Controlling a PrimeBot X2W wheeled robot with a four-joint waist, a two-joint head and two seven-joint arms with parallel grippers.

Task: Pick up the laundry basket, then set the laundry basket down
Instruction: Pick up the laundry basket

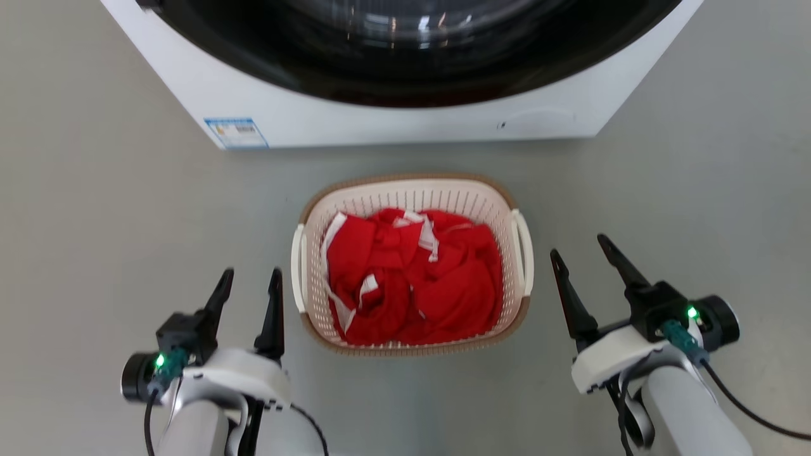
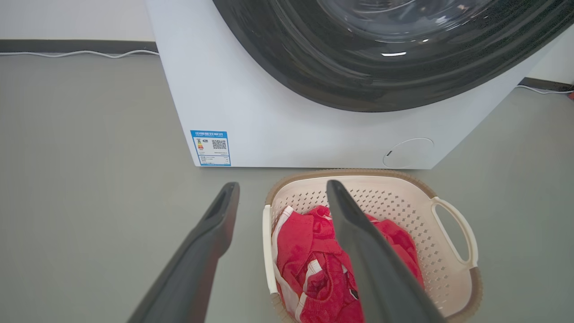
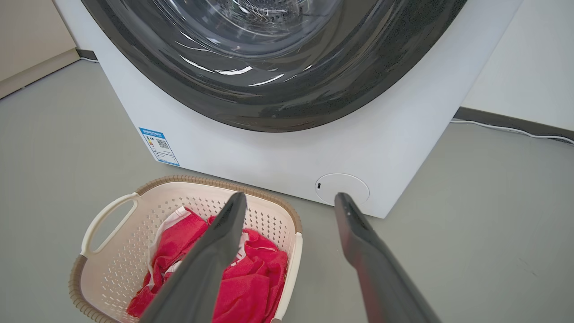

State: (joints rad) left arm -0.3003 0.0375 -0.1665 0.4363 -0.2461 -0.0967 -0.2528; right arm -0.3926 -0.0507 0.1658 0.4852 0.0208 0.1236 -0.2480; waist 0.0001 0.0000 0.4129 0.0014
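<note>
Cream laundry basket (image 1: 412,193) sits between left hand (image 1: 252,272) and right hand (image 1: 578,246).

A laundry corner in a plain indoor room; whether home or test room cannot be told. A white front-loading washing machine (image 1: 380,123) with a dark round door (image 3: 269,103) and a blue label (image 2: 210,148) on its front stands on a bare grey floor (image 1: 95,221). Just in front of the washing machine sits a basket (image 1: 412,197) of red clothes (image 1: 412,285). Behind the washing machine run a pale wall (image 2: 67,18), a dark skirting strip (image 2: 67,45) and a thin white cable (image 2: 80,54).
</note>
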